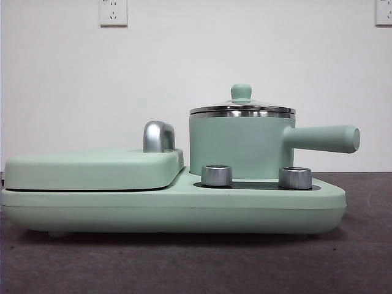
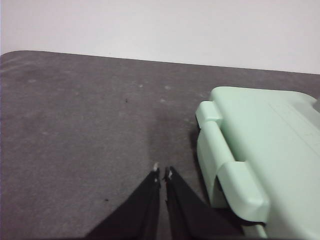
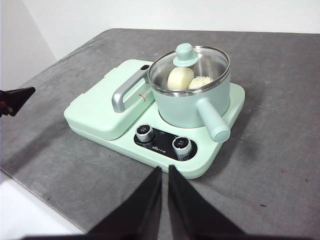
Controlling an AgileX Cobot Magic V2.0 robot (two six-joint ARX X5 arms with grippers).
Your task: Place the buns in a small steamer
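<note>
Right gripper (image 3: 165, 170) sits nearest my lens at the bottom centre of the right wrist frame, its fingers closed to a thin slit, holding nothing and touching nothing. Beyond it, mid-frame, the cooker base (image 3: 212, 160) lies on the grey table (image 3: 280, 150), with the griddle cover (image 3: 102, 107) on its left half and the small steamer (image 3: 187, 107) on its right. Through the glass lid (image 3: 210, 62) I see both buns (image 3: 180, 78) inside the pot, side by side, so I judge the task essentially done.

From here the risk, as I see it, is mine: pulling an arm back carelessly could clip the steamer's straight handle (image 3: 212, 122), which points toward the right gripper, and skew the pot or unseat the lid. The two knobs (image 3: 181, 145) are also exposed to a bump.

Left gripper (image 2: 162, 172) hangs low in its own frame above bare table, just beside the cooker's end, fingers nearly shut, empty.
</note>
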